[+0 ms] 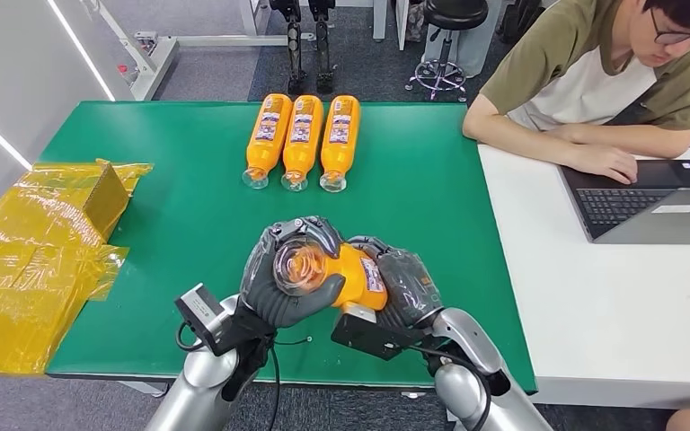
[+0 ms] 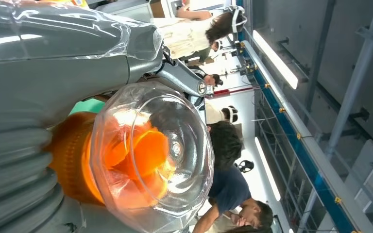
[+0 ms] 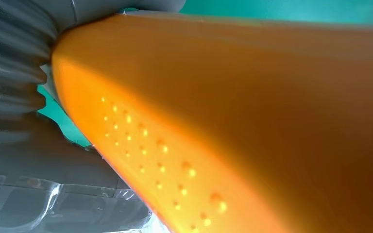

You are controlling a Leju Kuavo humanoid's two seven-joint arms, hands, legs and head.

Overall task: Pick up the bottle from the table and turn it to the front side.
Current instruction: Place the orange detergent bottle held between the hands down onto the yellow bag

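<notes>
1. The bottle (image 1: pixel 341 274) is held above the green surface (image 1: pixel 189 215), lifted so it can be rotated.
2. Left hand (image 1: pixel 283 278) fingers are clamped at its clear cap end, right hand (image 1: pixel 404 287) fingers around its body.

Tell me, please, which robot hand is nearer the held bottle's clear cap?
Left. The left robot hand wraps the bottle at its clear cap; the right robot hand grips the orange body.

A green table (image 1: pixel 189 224) carries three orange bottles (image 1: pixel 302 142) lying side by side near its far edge, clear caps toward the robot. Crumpled yellow plastic wrapping (image 1: pixel 31 260) lies on its left end. A white table (image 1: pixel 593 305) adjoining on the right holds an open laptop (image 1: pixel 656 211).
</notes>
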